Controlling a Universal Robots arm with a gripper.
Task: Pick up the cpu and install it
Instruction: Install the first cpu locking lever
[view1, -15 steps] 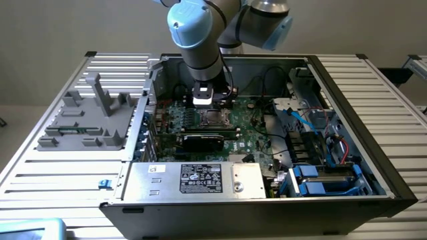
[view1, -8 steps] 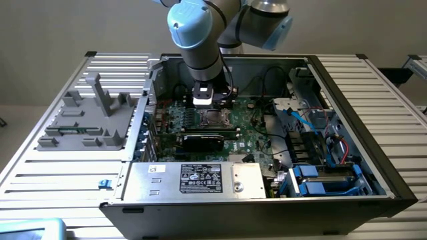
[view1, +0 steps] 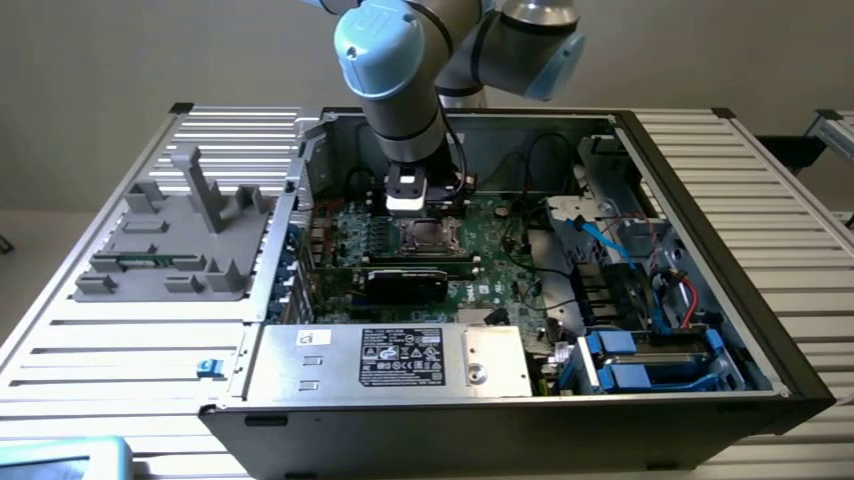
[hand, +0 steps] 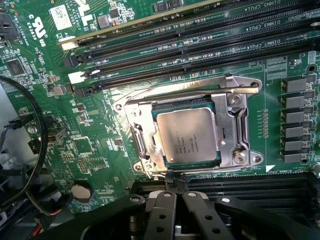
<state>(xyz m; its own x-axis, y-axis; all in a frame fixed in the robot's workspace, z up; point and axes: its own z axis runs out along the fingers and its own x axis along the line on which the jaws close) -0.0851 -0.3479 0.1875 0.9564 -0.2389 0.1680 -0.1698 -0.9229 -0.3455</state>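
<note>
Progress check, mid-task.

The cpu (hand: 187, 135) lies in its socket (hand: 192, 127) on the motherboard (hand: 90, 125), silver top up, printed text readable. It looks flat and roughly square to the metal frame around it, though I cannot tell from here whether it is fully seated on the contacts. In the exterior view the cpu (view1: 426, 236) shows as a small bright square inside the open case (view1: 694, 200), just below my gripper (view1: 406, 205).

My jaws are together and hold nothing; in the wrist view the gripper (hand: 175, 215) sits with its tips meeting just beside the socket's near edge, above the board. Nothing is pinched between them.

So, by my reading: pick-up done, placement into the socket done or very nearly. The chip is out of my hold and resting where it belongs.

What looks left: the socket's retention lever (hand: 200, 90) runs along the far side of the frame; whether it is latched I cannot tell.

Around it: memory slots (hand: 200, 35) on one side of the socket, more slots on the other. Grey parts tray (view1: 174, 240) stands on the table (view1: 747, 190) to the exterior view's left of the case, well apart from my work.
</note>
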